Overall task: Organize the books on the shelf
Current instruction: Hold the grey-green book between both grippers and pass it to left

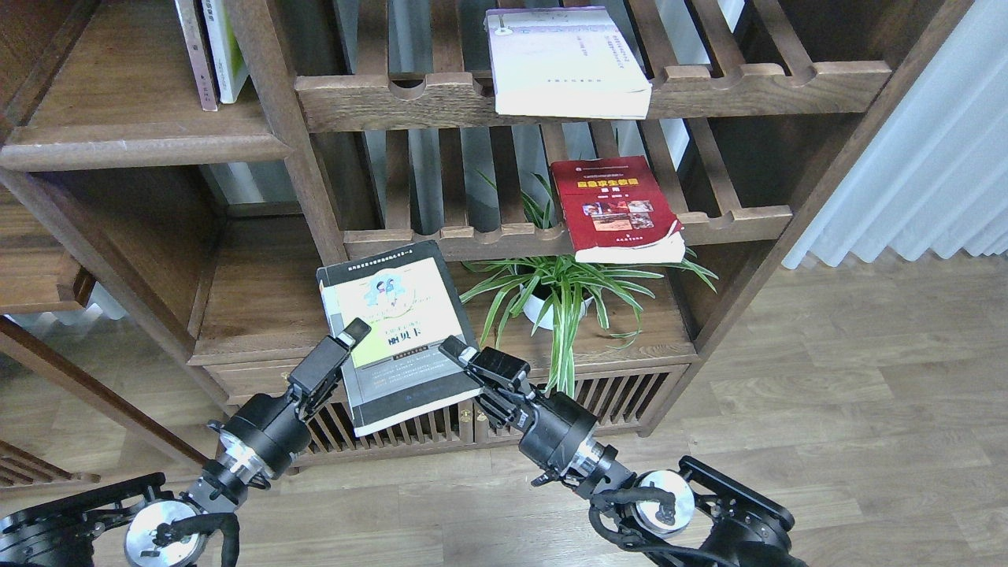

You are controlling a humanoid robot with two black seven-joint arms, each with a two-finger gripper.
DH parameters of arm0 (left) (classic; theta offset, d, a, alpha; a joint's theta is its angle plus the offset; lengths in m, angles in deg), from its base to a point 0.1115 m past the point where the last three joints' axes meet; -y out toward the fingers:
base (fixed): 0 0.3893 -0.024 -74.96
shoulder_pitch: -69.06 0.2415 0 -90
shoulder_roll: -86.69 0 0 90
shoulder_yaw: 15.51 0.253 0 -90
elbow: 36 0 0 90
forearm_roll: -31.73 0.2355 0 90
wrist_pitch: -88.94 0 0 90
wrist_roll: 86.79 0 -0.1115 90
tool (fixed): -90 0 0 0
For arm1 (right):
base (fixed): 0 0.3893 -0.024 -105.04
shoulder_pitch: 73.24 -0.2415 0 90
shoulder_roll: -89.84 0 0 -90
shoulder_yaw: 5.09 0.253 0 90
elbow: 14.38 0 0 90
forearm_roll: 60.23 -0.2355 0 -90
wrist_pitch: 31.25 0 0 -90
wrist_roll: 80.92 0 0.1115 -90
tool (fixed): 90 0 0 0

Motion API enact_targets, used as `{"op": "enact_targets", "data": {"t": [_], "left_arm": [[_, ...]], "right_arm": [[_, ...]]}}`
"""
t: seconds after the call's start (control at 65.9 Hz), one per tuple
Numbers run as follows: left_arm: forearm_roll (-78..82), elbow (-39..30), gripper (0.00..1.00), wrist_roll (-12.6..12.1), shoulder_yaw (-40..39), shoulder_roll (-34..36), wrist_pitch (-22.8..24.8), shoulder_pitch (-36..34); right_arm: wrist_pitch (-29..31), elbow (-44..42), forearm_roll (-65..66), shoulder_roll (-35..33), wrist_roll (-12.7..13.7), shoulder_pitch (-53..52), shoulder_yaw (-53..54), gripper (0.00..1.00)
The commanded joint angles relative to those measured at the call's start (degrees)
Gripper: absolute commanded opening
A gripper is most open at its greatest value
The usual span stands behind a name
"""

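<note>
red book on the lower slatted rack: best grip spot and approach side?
Grip the red book at its front page edge, which overhangs the notched rail of the lower slatted rack. Come from the front, one finger above the cover and one below. It lies flat, so only that overhanging edge looks free; the spider plant beneath crowds a low approach.

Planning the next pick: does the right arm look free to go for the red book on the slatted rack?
Probably not yet. The right hand is pressed against the grey-black book, which the left hand holds from the other side. The red book itself lies uncovered, overhanging the rack's front rail.
</note>
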Motion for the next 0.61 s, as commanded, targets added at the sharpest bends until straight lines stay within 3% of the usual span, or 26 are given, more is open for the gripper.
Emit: {"op": "enact_targets", "data": {"t": [0.0,0.106,0.349,0.516,0.592], "left_arm": [[-0.08,-0.14,0.93,-0.59,0.04,0.09,-0.01,-0.69],[0.01,-0.40,0.91,-0.68,0.04,-0.09,-0.01,-0.78],[0.01,-0.40,0.73,-0.68,-0.31,0.00,-0.01,-1.66],[0.01,-0.40,0.47,-0.68,-0.49,-0.35,-0.01,-1.75],[0.10,-0.40,0.44,-0.68,-0.49,-0.26,-0.01,-1.75]], "right_arm": [[0.02,-0.28,0.08,-0.03,0.46,-0.01,0.00,0.04],[0.02,-0.81,0.08,0.32,0.64,0.08,0.00,0.04],[0.02,-0.81,-0.18,0.50,1.69,0.25,0.00,0.05],[0.02,-0.81,-0.18,0.59,1.96,0.34,0.00,0.05],[0.02,-0.81,-0.18,0.85,1.96,0.25,0.00,0.05]]}}
